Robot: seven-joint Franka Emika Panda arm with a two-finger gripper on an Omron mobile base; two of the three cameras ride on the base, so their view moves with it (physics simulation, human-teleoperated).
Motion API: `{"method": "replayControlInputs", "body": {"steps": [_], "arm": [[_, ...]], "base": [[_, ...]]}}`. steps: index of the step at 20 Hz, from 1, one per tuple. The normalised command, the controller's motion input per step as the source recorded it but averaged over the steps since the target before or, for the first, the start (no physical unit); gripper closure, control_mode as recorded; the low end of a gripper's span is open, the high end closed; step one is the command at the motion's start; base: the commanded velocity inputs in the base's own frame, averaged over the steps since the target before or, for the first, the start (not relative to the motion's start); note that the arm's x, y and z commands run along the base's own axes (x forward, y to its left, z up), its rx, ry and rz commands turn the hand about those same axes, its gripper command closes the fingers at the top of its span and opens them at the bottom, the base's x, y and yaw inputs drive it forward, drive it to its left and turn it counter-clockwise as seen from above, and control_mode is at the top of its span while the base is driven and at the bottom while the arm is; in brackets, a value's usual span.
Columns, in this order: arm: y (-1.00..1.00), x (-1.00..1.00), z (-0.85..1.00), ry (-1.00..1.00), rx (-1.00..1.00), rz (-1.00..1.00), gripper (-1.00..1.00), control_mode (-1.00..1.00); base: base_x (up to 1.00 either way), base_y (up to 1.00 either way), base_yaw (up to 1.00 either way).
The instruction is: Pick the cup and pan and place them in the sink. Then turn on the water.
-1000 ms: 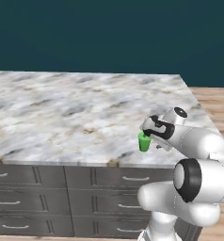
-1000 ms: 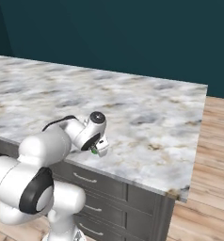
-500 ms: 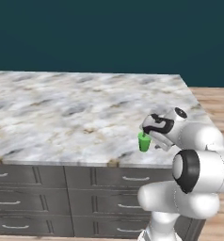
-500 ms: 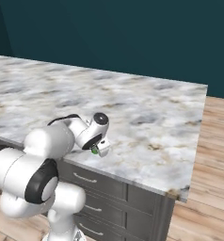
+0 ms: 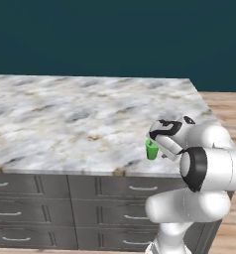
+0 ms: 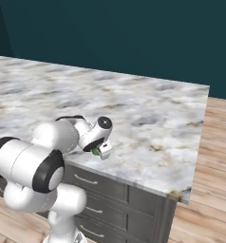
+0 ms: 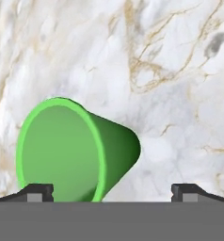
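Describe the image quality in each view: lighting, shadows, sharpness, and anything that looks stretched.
Left base view: flat, even rendered light, with no distinct shadow under the cup on the marble counter. Right base view: equally soft, with the marble veining slightly blurred. Hand view: the cup looms large, its rim stretched by closeness, shading darker toward its base; no glare.

The cup looks like smooth bright green plastic with an even, slightly satin skin, and its inside is paler than its outer wall. The counter has a polished marble look, white and grey with thin tan veins, above matt dark grey drawer fronts with pale metal-looking handles. The floor shows light wood planks, and the arm is glossy white with dark joints.
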Motion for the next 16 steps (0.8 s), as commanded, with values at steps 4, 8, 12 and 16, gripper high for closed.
{"method": "replayControlInputs", "body": {"steps": [4,8,12,16], "arm": [[-0.05,0.09,-0.08,0.0,0.05,0.0,-1.0,-1.0],[-0.01,0.05,-0.07,0.0,0.04,0.0,-1.0,-1.0],[0.0,0.04,-0.14,0.05,0.01,0.0,1.0,-1.0],[0.0,0.17,-0.12,0.06,0.0,0.0,1.0,-1.0]], "base": [[0.0,0.0,0.0],[0.0,0.0,0.0],[0.0,0.0,0.0],[0.0,0.0,0.0]]}}
